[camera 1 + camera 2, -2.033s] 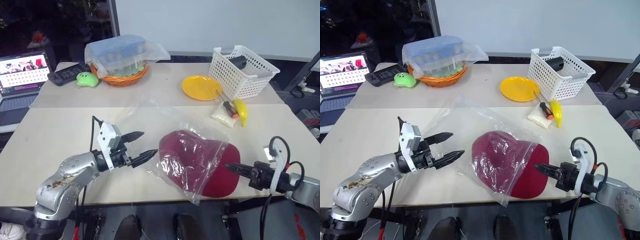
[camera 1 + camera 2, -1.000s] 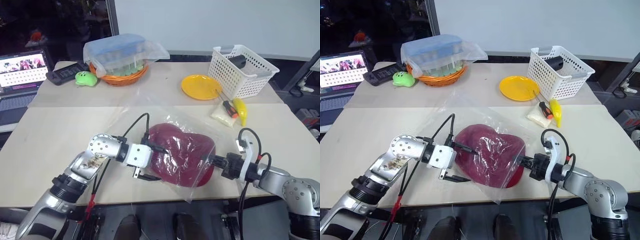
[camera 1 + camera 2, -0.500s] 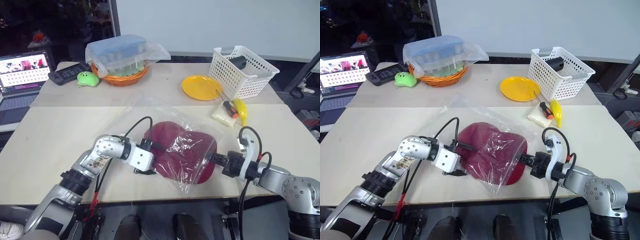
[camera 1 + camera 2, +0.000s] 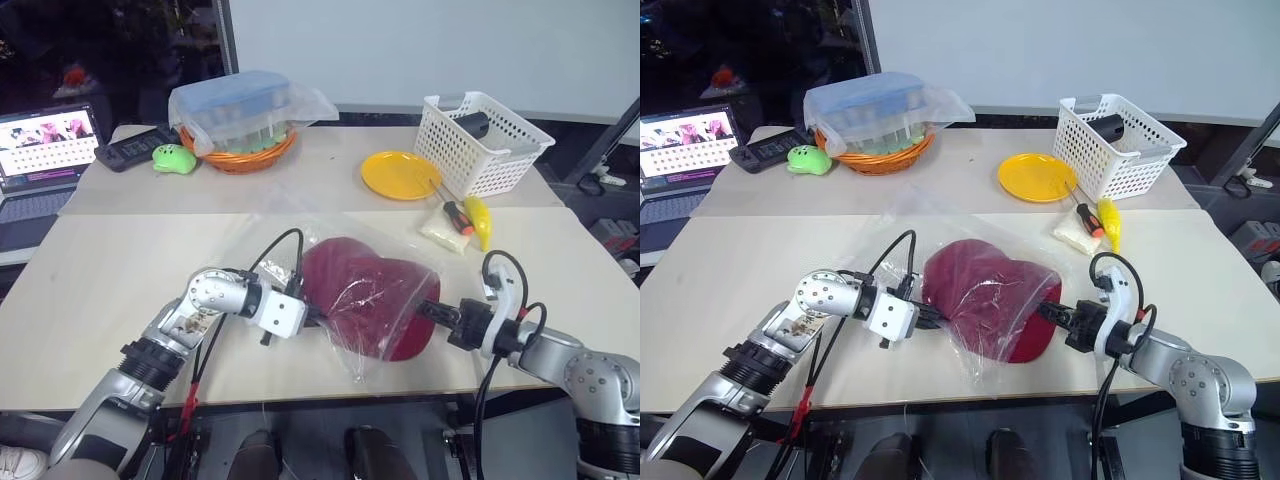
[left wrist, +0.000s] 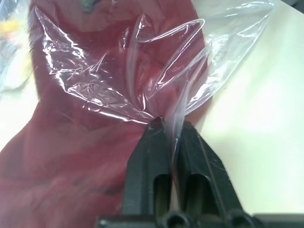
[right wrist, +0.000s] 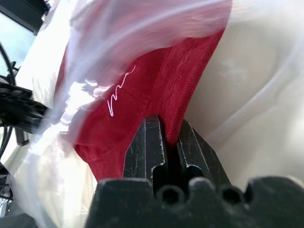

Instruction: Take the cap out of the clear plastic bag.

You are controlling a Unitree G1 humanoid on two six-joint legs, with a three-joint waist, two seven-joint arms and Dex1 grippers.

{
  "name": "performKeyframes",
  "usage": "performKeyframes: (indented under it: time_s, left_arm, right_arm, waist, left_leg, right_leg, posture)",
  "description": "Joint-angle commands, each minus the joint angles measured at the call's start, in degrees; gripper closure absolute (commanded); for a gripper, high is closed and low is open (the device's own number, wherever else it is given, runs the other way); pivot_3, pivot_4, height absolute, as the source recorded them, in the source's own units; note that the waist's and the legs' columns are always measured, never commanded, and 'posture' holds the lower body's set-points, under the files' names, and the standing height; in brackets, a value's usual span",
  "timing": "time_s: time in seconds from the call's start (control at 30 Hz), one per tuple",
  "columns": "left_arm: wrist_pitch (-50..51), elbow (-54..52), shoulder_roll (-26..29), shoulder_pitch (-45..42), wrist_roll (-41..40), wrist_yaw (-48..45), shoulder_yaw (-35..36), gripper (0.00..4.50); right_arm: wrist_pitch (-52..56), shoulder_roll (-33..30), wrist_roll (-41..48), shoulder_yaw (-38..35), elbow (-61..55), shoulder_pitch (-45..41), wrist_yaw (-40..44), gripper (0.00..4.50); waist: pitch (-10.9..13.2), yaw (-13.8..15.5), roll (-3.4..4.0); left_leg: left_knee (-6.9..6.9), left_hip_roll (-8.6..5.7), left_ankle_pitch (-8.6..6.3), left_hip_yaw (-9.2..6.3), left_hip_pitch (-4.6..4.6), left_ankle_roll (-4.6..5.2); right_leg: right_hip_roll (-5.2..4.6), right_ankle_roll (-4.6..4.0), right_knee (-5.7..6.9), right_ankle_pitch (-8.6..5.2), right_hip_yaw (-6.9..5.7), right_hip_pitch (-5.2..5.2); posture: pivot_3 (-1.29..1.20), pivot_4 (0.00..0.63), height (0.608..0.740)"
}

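The dark red cap (image 4: 365,295) lies mid-table, mostly inside the clear plastic bag (image 4: 352,362), with its brim toward my right arm. My left gripper (image 4: 312,316) is at the cap's left side, shut on a pinch of bag film (image 5: 228,52); the film runs between its fingers (image 5: 152,142) over the red fabric (image 5: 71,156). My right gripper (image 4: 430,310) is shut on the cap's brim (image 6: 142,90), near a small white mark (image 6: 118,92).
On the far table stand an orange basket with a plastic-wrapped blue-lidded box (image 4: 243,115), a green toy (image 4: 175,157), a yellow plate (image 4: 400,173) and a white basket (image 4: 483,140). A screwdriver and a yellow object (image 4: 480,222) lie right of the bag. A laptop (image 4: 45,150) sits far left.
My left gripper, open around the bag's left side a second ago, has shut on the film. The right gripper keeps hold of the brim. Cap and bag have shifted slightly rightward.
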Motion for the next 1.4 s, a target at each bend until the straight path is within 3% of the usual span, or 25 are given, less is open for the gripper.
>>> performKeyframes:
  time_s: [0.03,0.23,0.47,0.57,0.77,0.93,1.03,1.13,1.27,1.37,1.4]
  left_arm:
    - [-0.33,-1.75,0.84,-0.36,-0.86,0.48,1.74,4.09]
    - [-0.16,-2.52,1.16,0.63,-0.69,0.59,1.77,4.09]
    - [-0.13,-3.26,1.46,1.88,-0.29,0.99,1.76,4.09]
    - [-0.36,-3.06,1.59,2.3,-0.24,1.08,1.71,4.09]
    - [-0.89,-2.34,1.67,2.26,-0.31,0.98,1.54,4.09]
    - [-1.48,-1.75,2.2,2.21,-0.54,0.56,1.75,4.09]
    - [-1.72,-1.55,2.42,2.17,-0.6,0.37,1.75,4.09]
    - [-1.63,-1.46,2.19,1.98,-0.35,0.49,1.5,4.09]
    - [-0.99,-1.99,1.62,1.88,-0.06,0.91,1.31,4.09]
    - [-0.45,-2.73,1.51,2.08,0.02,1.39,1.64,4.09]
    - [-0.25,-2.96,1.56,2.18,0.13,1.58,1.8,4.09]
  right_arm:
    - [-0.35,-3.62,-1.95,-2.85,-0.78,1.49,0.65,4.5]
    - [-0.67,-11.32,-0.35,-8.15,-3.99,8.0,8.26,4.5]
    - [-3.42,-18.21,3.37,-25.08,-7.47,23.2,27.8,4.5]
    - [-4.48,-18.63,4.35,-33.21,-6.96,26.62,32.08,4.5]
    - [-4.39,-19.25,7.87,-42.69,-4.92,25.02,34.03,4.5]
    - [-1.8,-24.94,24.54,-54.01,-0.6,14.75,28.64,4.5]
    - [-2.26,-29.31,32.55,-56.26,2.44,8.8,23.53,4.5]
    - [-6.67,-30.32,42.46,-49.32,1.93,1.18,14.14,4.5]
    - [-12.69,-24.42,48.81,-27.28,-4.35,-9.15,-1.27,4.5]
    - [-12.57,-13.27,40.6,-6.04,-6.19,-18.24,-12.27,4.5]
    - [-12.14,-10.8,37.46,-2.18,-5.84,-19.52,-14.12,4.5]
  waist:
    - [0.0,0.04,0.0]
    - [0.01,0.32,0.02]
    - [0.02,0.65,0.04]
    - [0.02,0.6,0.04]
    - [0.06,0.09,0.07]
    - [0.23,-0.05,0.41]
    - [0.27,0.07,0.35]
    - [0.31,-0.03,0.29]
    - [0.37,-0.68,0.18]
    - [0.39,-1.76,0.14]
    - [0.4,-1.97,0.15]
  left_leg:
    - [0.0,0.0,0.0,0.0,0.0,0.0]
    - [0.0,-0.01,0.0,0.01,-0.01,0.0]
    - [0.01,-0.03,0.0,0.0,-0.01,0.0]
    - [0.02,-0.03,0.0,-0.01,0.0,0.0]
    - [0.1,-0.04,-0.01,0.01,0.1,-0.02]
    - [0.1,-0.11,-0.01,0.04,0.1,-0.02]
    - [0.02,-0.08,0.0,-0.09,0.14,-0.01]
    - [0.03,-0.08,-0.01,-0.06,0.13,-0.01]
    - [0.04,-0.08,-0.01,-0.05,0.45,-0.01]
    - [0.04,-0.05,-0.01,-0.02,0.74,-0.01]
    - [0.04,-0.05,-0.01,-0.04,0.74,-0.01]
  right_leg:
    - [0.0,0.0,0.0,0.0,0.0,0.0]
    - [-0.03,0.06,-0.01,-0.04,-0.01,0.02]
    - [-0.05,0.08,-0.01,-0.05,-0.01,0.03]
    - [-0.04,0.07,-0.01,-0.06,-0.01,0.04]
    - [-0.05,0.05,0.01,-0.04,0.0,0.09]
    - [-0.06,0.06,0.01,-0.03,0.1,0.09]
    - [0.0,0.0,0.02,-0.08,-0.01,0.16]
    - [-0.02,0.03,-0.06,-0.08,0.02,0.22]
    - [-0.04,0.05,-0.11,-0.07,0.06,0.59]
    - [-0.05,0.03,-0.09,-0.06,0.09,0.78]
    - [-0.07,0.01,-0.09,-0.05,0.09,0.76]
  posture:
    - [0.0,0.15,0.74]
    - [0.0,0.15,0.74]
    - [0.0,0.15,0.74]
    - [0.0,0.15,0.74]
    - [0.0,0.15,0.74]
    - [0.0,0.15,0.74]
    - [0.0,0.15,0.74]
    - [0.0,0.15,0.74]
    - [0.0,0.15,0.74]
    - [0.0,0.15,0.74]
    - [0.0,0.15,0.74]
